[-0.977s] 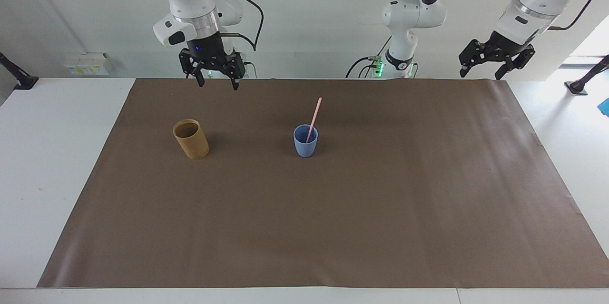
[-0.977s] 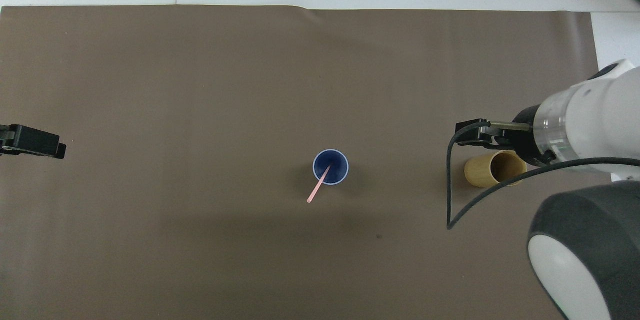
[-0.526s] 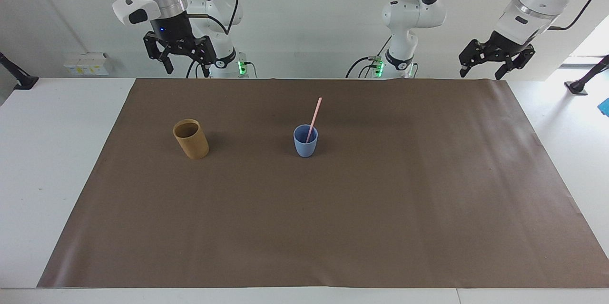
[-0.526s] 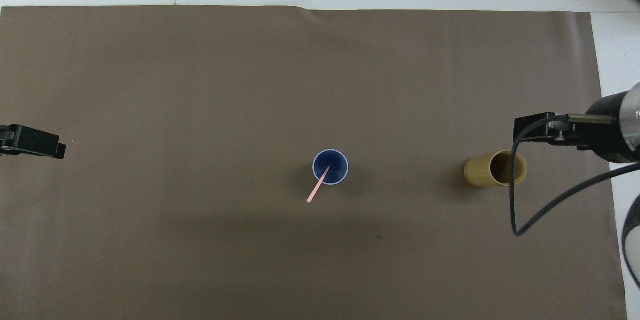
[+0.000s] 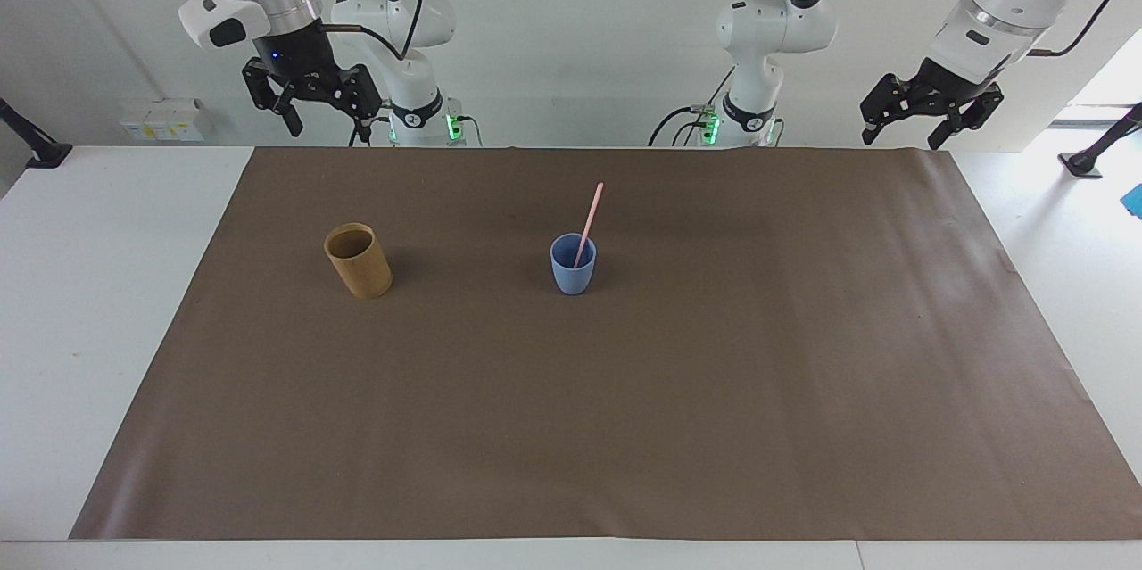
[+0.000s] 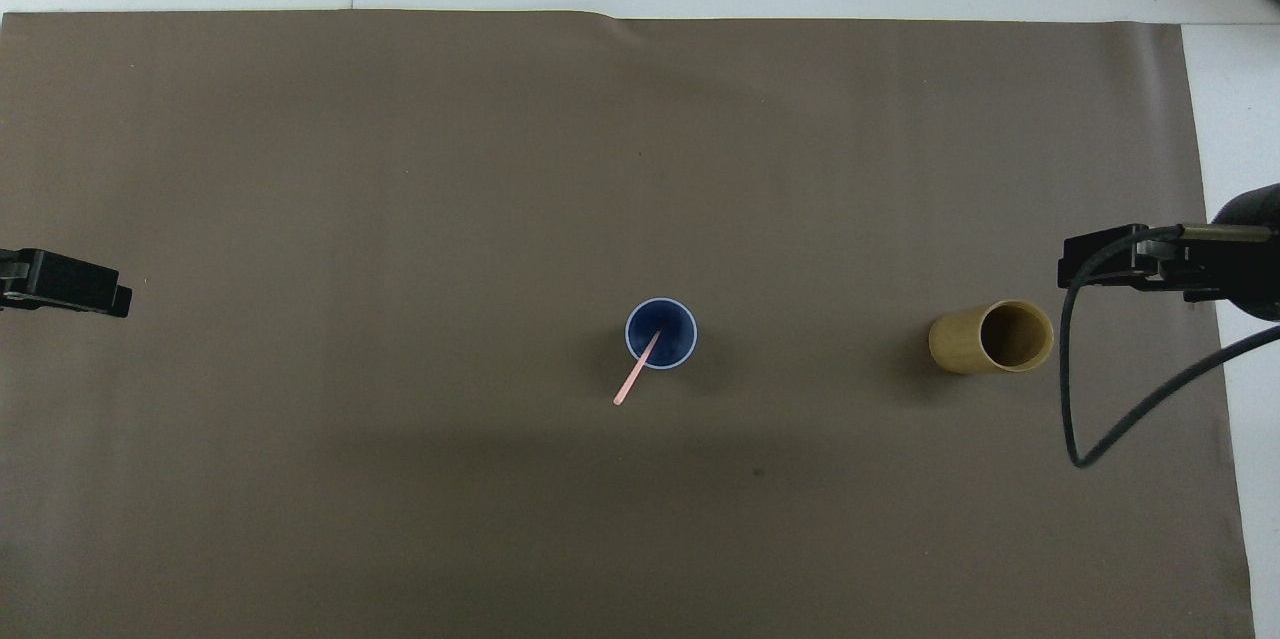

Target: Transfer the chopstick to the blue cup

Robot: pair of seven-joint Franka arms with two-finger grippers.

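While both arms hang clear of the work, the chopstick (image 5: 588,224) stands in the blue cup (image 5: 573,265), its lower end inside the cup and its upper part leaning on the rim and tilted toward the robots' end of the table. In the overhead view the chopstick (image 6: 637,367) crosses the rim of the blue cup (image 6: 661,333) at the side nearer the robots. The cup sits upright near the middle of the brown mat (image 5: 624,409). A tan cup (image 5: 358,260) stands upright on the mat, well apart from the blue cup, toward the right arm's end of the table; nothing shows inside it in the overhead view (image 6: 992,337).

The right gripper (image 5: 311,111) hangs raised above the mat's corner at the robots' edge, fingers spread, holding nothing. The left gripper (image 5: 928,119) hangs raised over the other corner at the robots' edge, likewise released and empty. Neither gripper touches any object.
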